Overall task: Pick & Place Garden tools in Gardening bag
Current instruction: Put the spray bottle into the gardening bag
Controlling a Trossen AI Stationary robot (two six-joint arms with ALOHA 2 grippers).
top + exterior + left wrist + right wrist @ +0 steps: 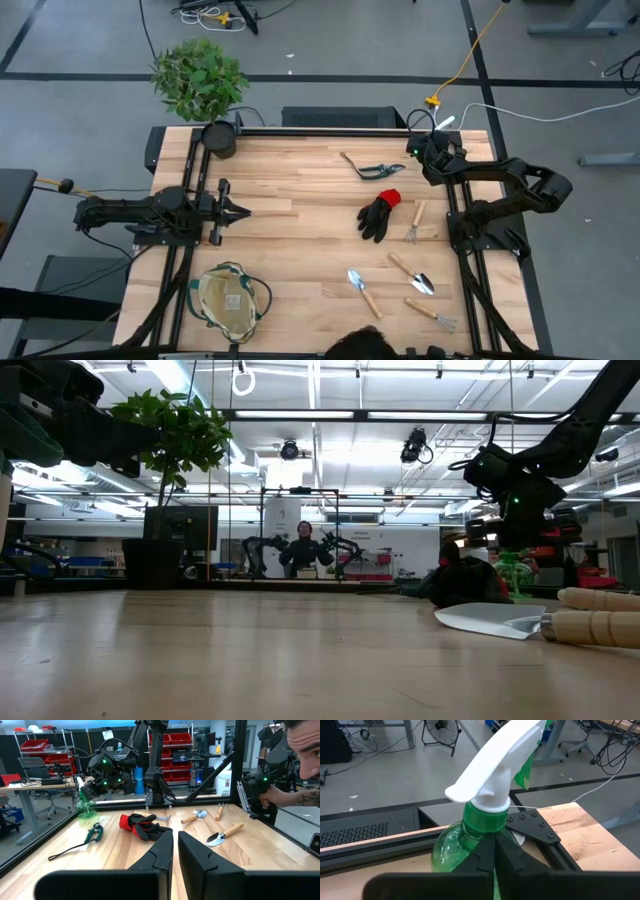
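Spray bottle (470, 837): my right gripper (495, 851) is closed, empty, right in front of it, at the wooden table's (300, 220) far corner; left gripper (174, 851) closed, empty.

Grey concrete floor (330, 50) with dark tape lines, a yellow cable (470, 55) and a white cable (560, 112) running across it. Light wood-plank surface (300, 240) in a black frame. Leafy plant (198, 78) in a black pot on it, near its far-left corner. Open workshop hall behind: long ceiling light strips (315, 400), racks with red bins (37, 745), a desk (35, 785), a floor fan (439, 732). A person (303, 550) stands far back; another person (305, 750) leans in beside the surface.
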